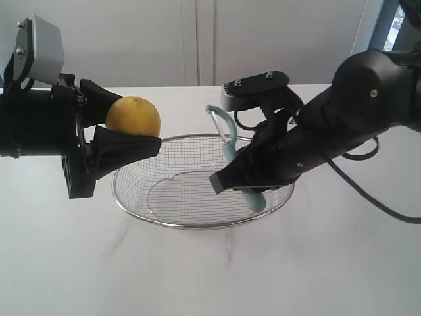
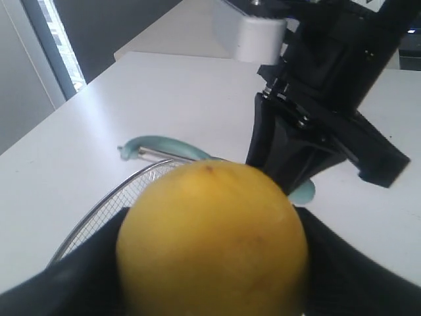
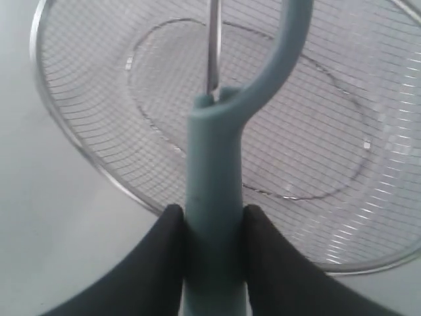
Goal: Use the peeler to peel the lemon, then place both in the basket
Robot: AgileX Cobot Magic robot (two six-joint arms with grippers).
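Tabletop (image 1: 210,276) fills the near part of my exterior view, white and faintly veined. On it, around the middle, sits the wire-mesh basket (image 1: 197,226), flat on its base.

Over the right side of the basket my right gripper (image 1: 230,179) reaches in from the right. Its two black fingers are clamped on the teal handle of the peeler (image 1: 229,153), one on each side, as the right wrist view shows (image 3: 214,151). The peeler's long axis stands steeply upright with a slight lean. Its loop head and metal blade are up and tipped to the left, toward the lemon. The butt of the handle is down, near the basket's right rim; I cannot tell whether it touches the mesh.

Farther left and higher, my left gripper (image 1: 139,124) comes in from the left, its jaws spread wide and pressed on the lemon (image 1: 133,116), one finger above and behind, one below. The lemon is held in the air, above the basket's left rim. It looks nearly round from here, so I cannot tell its long axis or where its tip points. The skin I see is plain yellow (image 2: 210,243).
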